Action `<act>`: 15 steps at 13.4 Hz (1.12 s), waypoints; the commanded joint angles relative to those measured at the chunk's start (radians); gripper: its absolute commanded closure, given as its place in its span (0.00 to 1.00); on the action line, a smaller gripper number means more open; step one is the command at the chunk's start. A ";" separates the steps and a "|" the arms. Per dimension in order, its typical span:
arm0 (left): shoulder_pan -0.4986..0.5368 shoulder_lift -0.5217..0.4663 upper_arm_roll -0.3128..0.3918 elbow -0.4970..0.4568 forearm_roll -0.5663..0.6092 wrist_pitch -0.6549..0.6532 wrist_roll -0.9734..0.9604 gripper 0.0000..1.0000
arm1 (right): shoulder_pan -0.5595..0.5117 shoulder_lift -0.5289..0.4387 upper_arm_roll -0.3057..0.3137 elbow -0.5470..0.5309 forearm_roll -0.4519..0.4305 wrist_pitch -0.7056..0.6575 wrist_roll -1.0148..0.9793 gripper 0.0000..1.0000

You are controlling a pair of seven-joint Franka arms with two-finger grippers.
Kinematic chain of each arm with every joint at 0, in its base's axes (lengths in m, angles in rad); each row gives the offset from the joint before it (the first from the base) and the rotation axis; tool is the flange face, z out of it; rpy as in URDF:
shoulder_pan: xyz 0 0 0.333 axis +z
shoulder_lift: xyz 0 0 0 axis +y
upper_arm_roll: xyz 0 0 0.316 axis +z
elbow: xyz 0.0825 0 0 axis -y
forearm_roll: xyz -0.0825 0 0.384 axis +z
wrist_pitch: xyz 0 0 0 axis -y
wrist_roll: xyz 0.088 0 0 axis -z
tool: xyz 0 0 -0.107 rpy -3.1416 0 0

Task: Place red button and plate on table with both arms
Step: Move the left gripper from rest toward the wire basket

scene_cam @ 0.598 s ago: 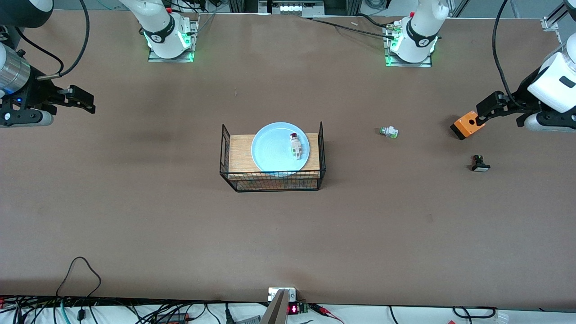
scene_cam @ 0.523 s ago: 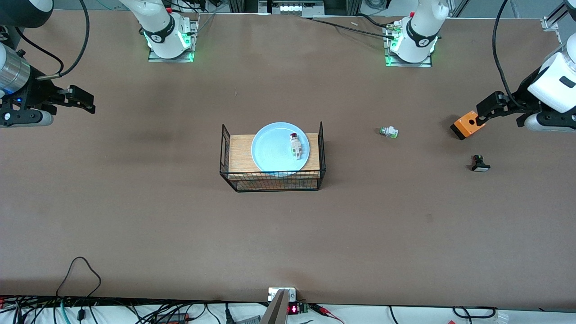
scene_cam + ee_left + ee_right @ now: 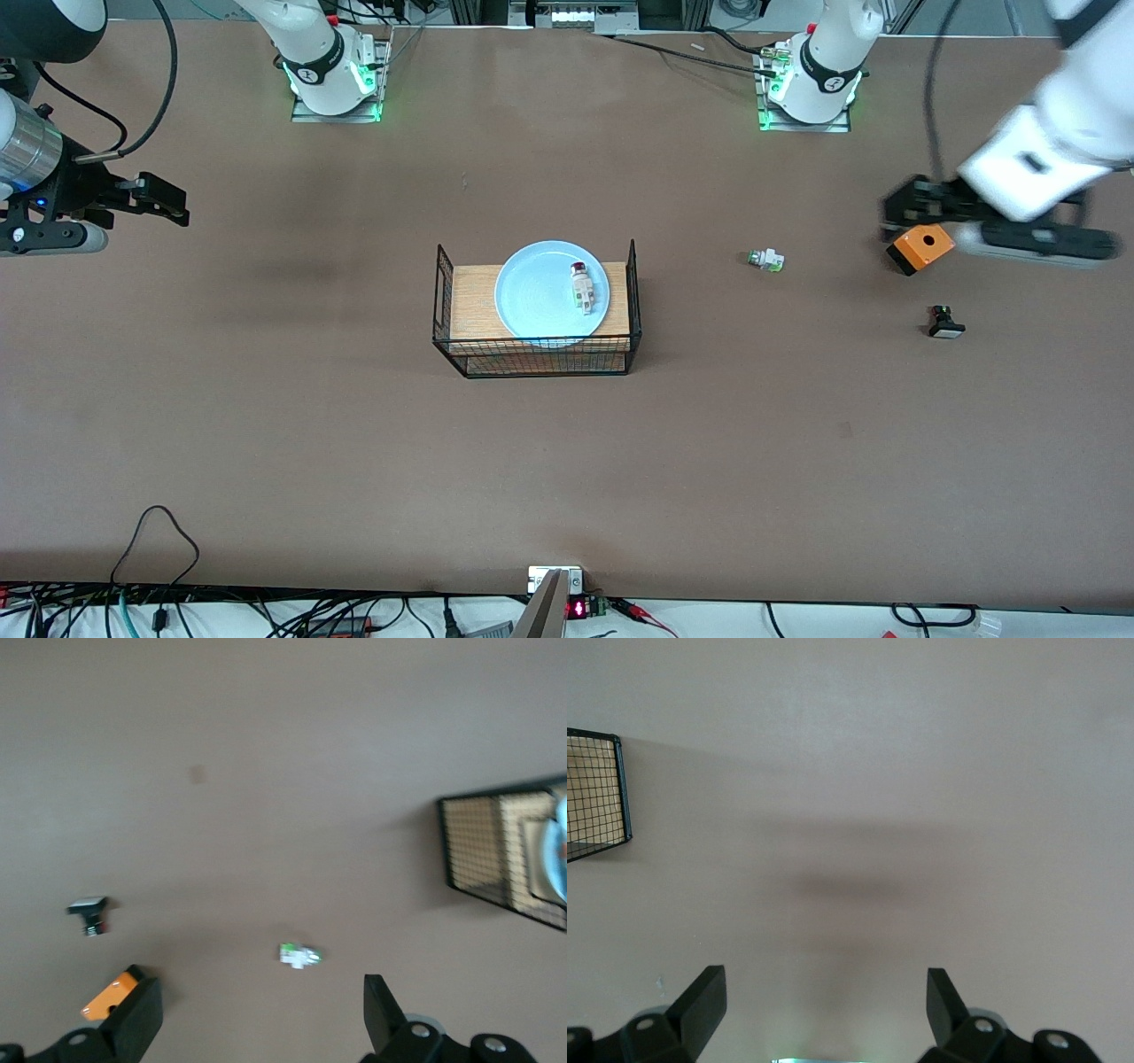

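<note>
Pale blue plate (image 3: 542, 297) resting on the wood-topped wire rack (image 3: 535, 350) mid-counter (image 3: 354, 425), with the red button (image 3: 581, 285) lying on its side on the plate, toward the left arm's end. Left gripper (image 3: 257, 1020) spread wide and holding nothing, up over the orange box (image 3: 921, 247) at the left arm's end. Right gripper (image 3: 824, 1003) likewise wide open and empty, over bare counter at the right arm's end.
</note>
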 commanded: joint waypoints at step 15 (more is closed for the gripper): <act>-0.347 0.407 -0.245 0.229 0.043 0.205 -0.631 0.00 | -0.005 0.029 -0.003 0.028 0.001 -0.016 0.011 0.00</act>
